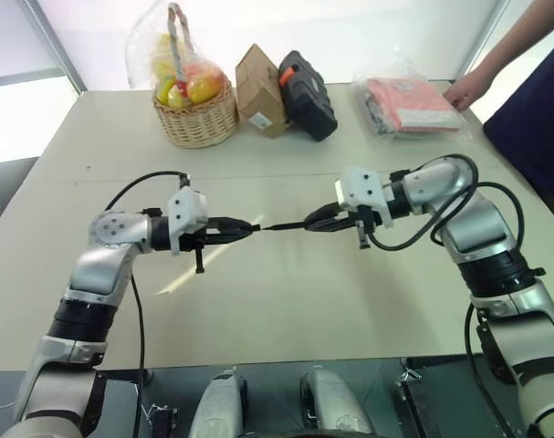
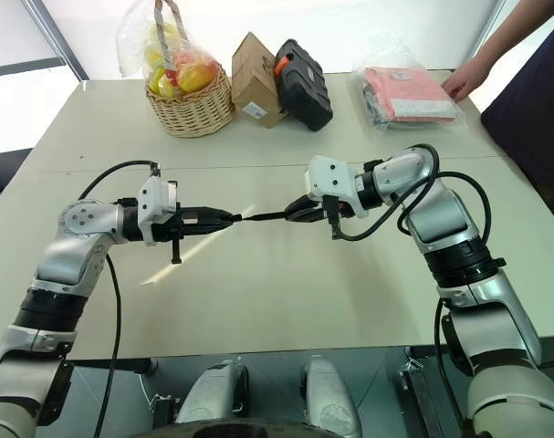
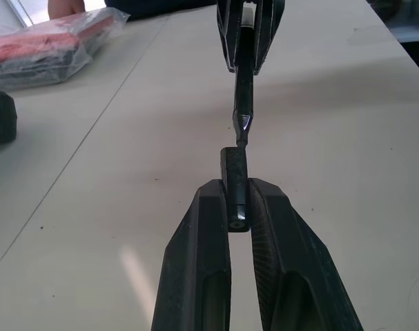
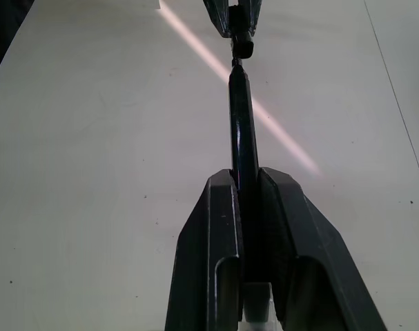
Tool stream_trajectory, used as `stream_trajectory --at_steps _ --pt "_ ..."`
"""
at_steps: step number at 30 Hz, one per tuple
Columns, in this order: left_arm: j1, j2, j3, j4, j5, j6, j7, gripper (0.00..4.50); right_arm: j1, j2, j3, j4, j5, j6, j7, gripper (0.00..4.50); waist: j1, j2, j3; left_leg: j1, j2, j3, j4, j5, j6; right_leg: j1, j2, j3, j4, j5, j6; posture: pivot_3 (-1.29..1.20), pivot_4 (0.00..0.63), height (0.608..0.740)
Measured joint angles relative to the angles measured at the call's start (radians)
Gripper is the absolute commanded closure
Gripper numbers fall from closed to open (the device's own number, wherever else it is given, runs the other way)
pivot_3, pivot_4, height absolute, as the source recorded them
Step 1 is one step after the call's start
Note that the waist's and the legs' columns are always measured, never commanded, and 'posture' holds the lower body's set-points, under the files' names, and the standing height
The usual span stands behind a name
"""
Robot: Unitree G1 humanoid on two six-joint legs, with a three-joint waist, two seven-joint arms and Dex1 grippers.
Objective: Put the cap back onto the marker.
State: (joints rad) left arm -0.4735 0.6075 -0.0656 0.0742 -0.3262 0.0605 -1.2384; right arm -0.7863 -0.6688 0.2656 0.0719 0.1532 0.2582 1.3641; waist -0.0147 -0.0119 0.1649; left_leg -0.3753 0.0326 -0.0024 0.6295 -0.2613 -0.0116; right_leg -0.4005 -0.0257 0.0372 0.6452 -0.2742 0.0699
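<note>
Above the table [image 1: 286, 301], the left gripper [image 3: 238, 207] is clamping the cap [image 3: 234, 183] while the right gripper [image 4: 247, 183] is clamping the marker [image 4: 241, 117], tip meeting cap. Behind, a basket [image 1: 199, 123] is holding bagged fruit [image 1: 187, 84]; no writing is legible.

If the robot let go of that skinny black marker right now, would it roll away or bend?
The marker looks like a thin, round, stiff stick, so it probably wouldn't bend. Dropped on the smooth flat table, it would likely roll a bit. It seems light: the right gripper holds it out level by one end.

pale beige table [image 1: 286, 319] beneath a bright white wall [image 1: 350, 27]
</note>
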Motion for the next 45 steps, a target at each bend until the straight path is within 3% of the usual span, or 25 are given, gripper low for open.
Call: stream_trajectory --at_steps 34,45 --pt "-0.013 -0.021 -0.023 0.03 0.015 -0.03 -0.021 4.5 0.028 0.0 0.0 -0.073 0.003 0.079 -0.016 4.47 0.0 0.0 0.0 0.0 0.0 0.0 0.0 0.0 0.0 0.0 0.0 0.0 0.0 0.0 0.0 0.0 0.15 0.74" --pt "-0.012 -0.017 -0.031 -0.016 0.022 -0.044 -0.055 4.5 0.02 0.028 0.013 -0.052 -0.013 0.02 0.001 4.47 -0.001 0.0 0.0 0.0 0.0 0.0 0.0 0.0 0.0 0.0 0.0 0.0 0.0 0.0 0.0 0.0 0.15 0.74"
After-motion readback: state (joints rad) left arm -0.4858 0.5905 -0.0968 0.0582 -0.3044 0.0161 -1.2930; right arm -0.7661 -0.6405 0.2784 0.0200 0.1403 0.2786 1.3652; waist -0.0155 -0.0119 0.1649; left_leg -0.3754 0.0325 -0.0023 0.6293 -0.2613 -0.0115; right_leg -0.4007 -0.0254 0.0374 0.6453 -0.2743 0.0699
